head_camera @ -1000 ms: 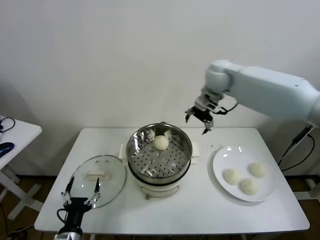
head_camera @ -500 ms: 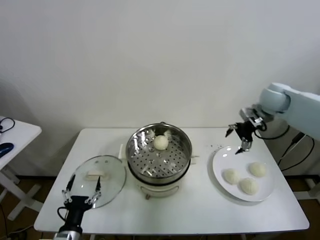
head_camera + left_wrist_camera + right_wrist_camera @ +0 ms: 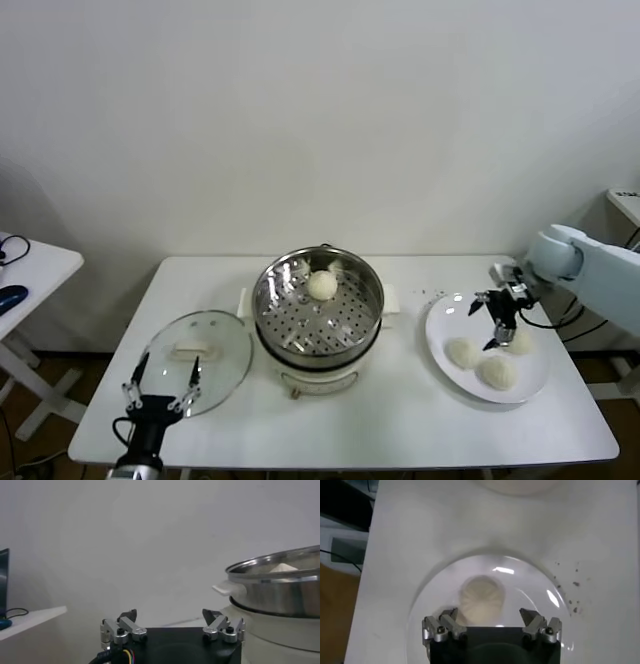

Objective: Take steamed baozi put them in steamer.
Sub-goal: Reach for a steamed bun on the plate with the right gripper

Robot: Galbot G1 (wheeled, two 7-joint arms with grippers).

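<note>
One baozi (image 3: 322,285) already sits in the steamer (image 3: 318,305), three more (image 3: 483,360) wait on the white plate (image 3: 443,318). The right tool (image 3: 495,320), jaws wide open and empty, has swung from above the steamer out over the plate and dropped low, a bun (image 3: 481,599) right beneath it. Looks like pick number two. The left tool (image 3: 160,388) idles open beside the glass lid (image 3: 197,355) on the worktop (image 3: 400,420).

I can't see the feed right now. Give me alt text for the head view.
The right tool, jaws open, hovers over a white plate holding three baozi, right of the steamer, which holds one baozi. The left tool waits open at the table's near edge beside the glass lid.
</note>
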